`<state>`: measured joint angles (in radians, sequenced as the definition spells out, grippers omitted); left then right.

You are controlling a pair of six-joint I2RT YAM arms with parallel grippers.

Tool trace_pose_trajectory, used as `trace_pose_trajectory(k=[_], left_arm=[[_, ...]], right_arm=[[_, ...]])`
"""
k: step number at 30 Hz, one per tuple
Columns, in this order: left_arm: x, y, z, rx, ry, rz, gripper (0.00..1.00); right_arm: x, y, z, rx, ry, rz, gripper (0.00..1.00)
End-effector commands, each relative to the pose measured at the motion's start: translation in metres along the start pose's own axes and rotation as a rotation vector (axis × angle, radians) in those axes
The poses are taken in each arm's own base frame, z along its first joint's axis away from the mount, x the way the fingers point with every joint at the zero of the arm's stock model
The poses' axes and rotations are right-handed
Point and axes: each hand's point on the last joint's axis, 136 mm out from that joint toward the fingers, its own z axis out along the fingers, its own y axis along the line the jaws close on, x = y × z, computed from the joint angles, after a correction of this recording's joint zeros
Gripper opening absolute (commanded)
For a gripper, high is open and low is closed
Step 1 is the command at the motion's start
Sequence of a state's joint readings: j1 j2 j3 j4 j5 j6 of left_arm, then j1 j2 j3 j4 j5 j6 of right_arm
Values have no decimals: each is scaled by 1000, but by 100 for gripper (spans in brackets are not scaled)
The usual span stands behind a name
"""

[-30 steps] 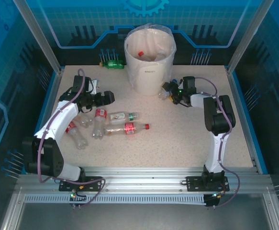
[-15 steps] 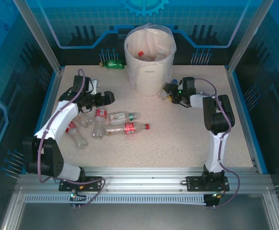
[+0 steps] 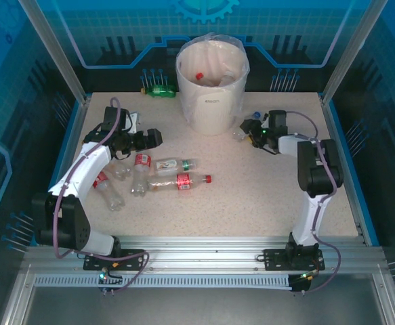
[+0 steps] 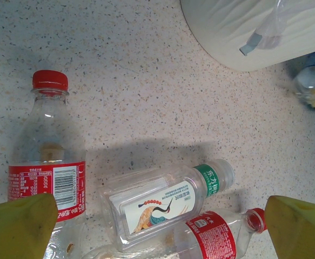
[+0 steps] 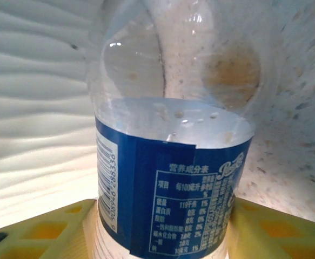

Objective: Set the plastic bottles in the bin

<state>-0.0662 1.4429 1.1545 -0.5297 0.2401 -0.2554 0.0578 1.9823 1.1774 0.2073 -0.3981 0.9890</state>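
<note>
1. Clamping down on the blue-label bottle [image 5: 162, 178], the right gripper [image 3: 253, 130] has slid right, just beside the bin [image 3: 212, 101] near the table's far edge. Lift-and-drop looks next.
2. The right wrist view shows the label between yellow pads [image 5: 38, 232]; from overhead the grip is unclear.
3. The left gripper [image 3: 154, 138] hangs wide apart over the loose bottles [image 3: 160, 172].

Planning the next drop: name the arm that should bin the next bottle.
Right. The right gripper clamps a blue-labelled bottle just beside the bin. The left gripper hangs open and empty above loose bottles farther from it.
</note>
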Motion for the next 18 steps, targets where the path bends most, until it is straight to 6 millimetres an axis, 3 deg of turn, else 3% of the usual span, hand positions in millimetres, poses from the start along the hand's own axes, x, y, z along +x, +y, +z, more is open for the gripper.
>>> trace_pose_trajectory(k=[1, 3, 10, 14, 18], left_arm=[[5, 6, 0, -18, 17, 6, 99], [4, 5, -1, -15, 15, 5, 99], [6, 4, 3, -3, 27, -5, 99], [6, 4, 3, -1, 28, -6, 99], [7, 4, 4, -2, 31, -10, 99]], right_arm=[[-17, 22, -43, -8, -57, -125, 58], [-22, 24, -64, 36, -77, -186, 58], [-43, 77, -147, 145, -205, -466, 59], [-56, 118, -188, 176, -294, -601, 55], [-60, 164, -213, 160, -354, -714, 52]])
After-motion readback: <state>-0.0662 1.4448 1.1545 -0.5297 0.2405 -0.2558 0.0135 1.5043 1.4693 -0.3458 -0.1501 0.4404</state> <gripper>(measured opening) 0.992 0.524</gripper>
